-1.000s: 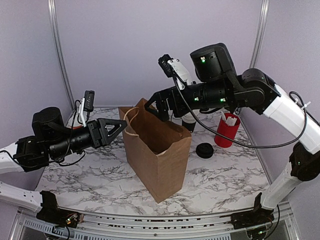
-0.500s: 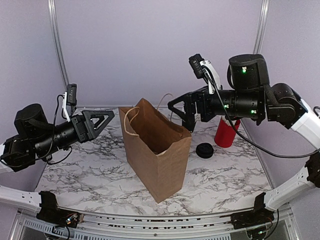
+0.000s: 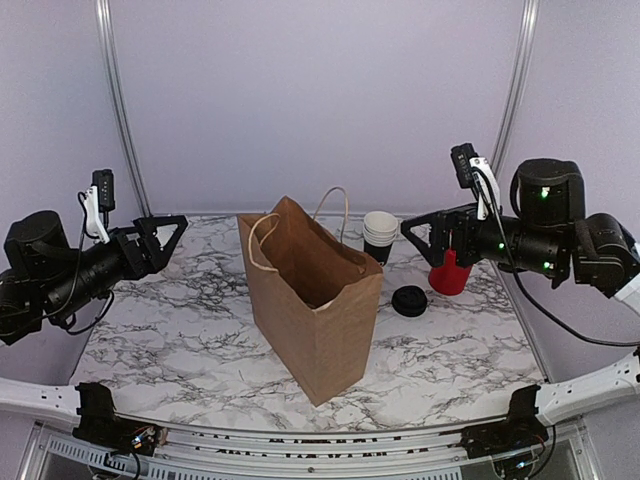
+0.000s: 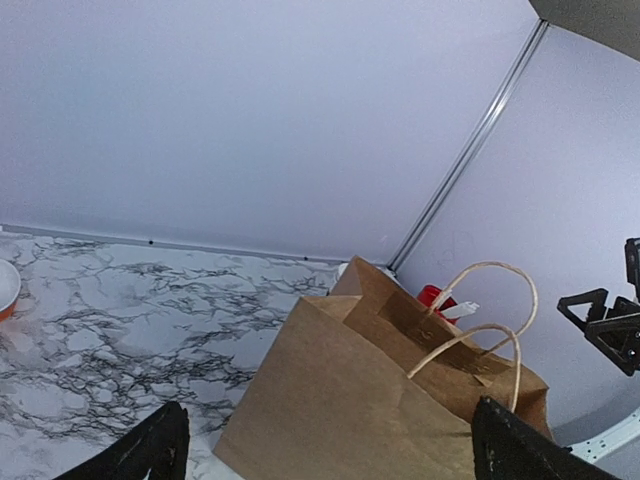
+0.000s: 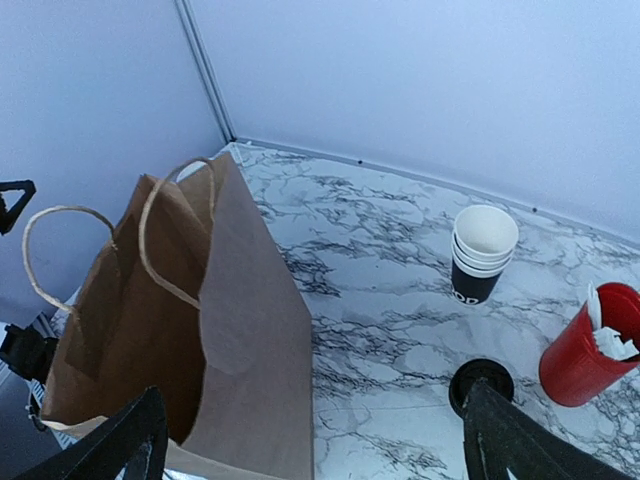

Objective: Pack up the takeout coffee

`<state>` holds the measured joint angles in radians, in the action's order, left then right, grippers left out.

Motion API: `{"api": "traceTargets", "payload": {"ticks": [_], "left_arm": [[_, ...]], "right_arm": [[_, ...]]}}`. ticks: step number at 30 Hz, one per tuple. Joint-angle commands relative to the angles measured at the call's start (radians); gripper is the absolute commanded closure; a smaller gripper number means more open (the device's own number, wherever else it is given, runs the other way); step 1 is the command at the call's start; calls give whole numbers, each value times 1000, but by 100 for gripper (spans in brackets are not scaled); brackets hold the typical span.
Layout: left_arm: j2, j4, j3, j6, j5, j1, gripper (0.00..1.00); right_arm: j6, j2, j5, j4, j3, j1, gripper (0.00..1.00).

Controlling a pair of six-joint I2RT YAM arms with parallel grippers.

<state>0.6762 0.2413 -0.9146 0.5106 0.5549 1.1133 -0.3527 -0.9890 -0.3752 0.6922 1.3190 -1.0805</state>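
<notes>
A brown paper bag (image 3: 315,310) stands open in the middle of the marble table. The round black lid (image 3: 409,300) lies on the table to the right of the bag; it also shows in the right wrist view (image 5: 480,380). The single black cup is not visible; the bag's inside is mostly hidden. My left gripper (image 3: 170,240) is open and empty, held in the air left of the bag. My right gripper (image 3: 418,245) is open and empty, held in the air right of the bag, in front of the red tub.
A stack of white-rimmed black cups (image 3: 380,235) stands behind the bag. A red cylinder tub (image 3: 452,272) with white sticks stands at the right. A bowl rim (image 4: 5,288) shows at the left edge. Walls close the back and sides.
My right gripper has drawn back from above the bag's mouth to the right, empty. My left gripper has pulled back to the left, away from the bag.
</notes>
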Motion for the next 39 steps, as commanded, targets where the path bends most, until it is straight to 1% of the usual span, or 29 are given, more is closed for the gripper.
{"api": "traceTargets", "payload": {"ticks": [1, 3, 5, 7, 11, 16, 19, 22, 26, 31, 35, 39], "left_arm": [[-25, 114, -13, -75, 132, -19, 1], [-25, 129, -10, -93, 142, -43, 1], [-17, 146, -10, -110, 112, -89, 1], [3, 158, -6, -116, 48, -162, 1], [37, 158, 30, -122, -126, -340, 1], [72, 136, 83, -141, -268, -529, 1], [108, 143, 75, -156, -357, -598, 1], [145, 166, 56, -196, -371, -645, 1], [142, 167, 57, -243, -379, -692, 1], [134, 153, 76, -250, -383, -721, 1], [101, 150, 89, -269, -333, -721, 1], [63, 147, 89, -274, -317, -722, 1]], "right_arm": [[-51, 35, 3, -37, -99, 87, 0], [-57, 46, 10, -48, -140, 117, 0], [-66, 53, 15, -53, -174, 149, 0], [-74, 65, 17, -63, -203, 177, 0], [-80, 96, 19, -78, -257, 232, 0], [-102, 119, 5, -82, -327, 338, 0], [-108, 132, -9, -94, -365, 384, 0], [-107, 131, -20, -95, -385, 420, 0], [-106, 157, -63, -129, -409, 425, 0], [-105, 152, -128, -138, -392, 427, 0], [-73, 118, -77, -153, -352, 427, 1], [-62, 54, -80, -147, -309, 428, 0]]}}
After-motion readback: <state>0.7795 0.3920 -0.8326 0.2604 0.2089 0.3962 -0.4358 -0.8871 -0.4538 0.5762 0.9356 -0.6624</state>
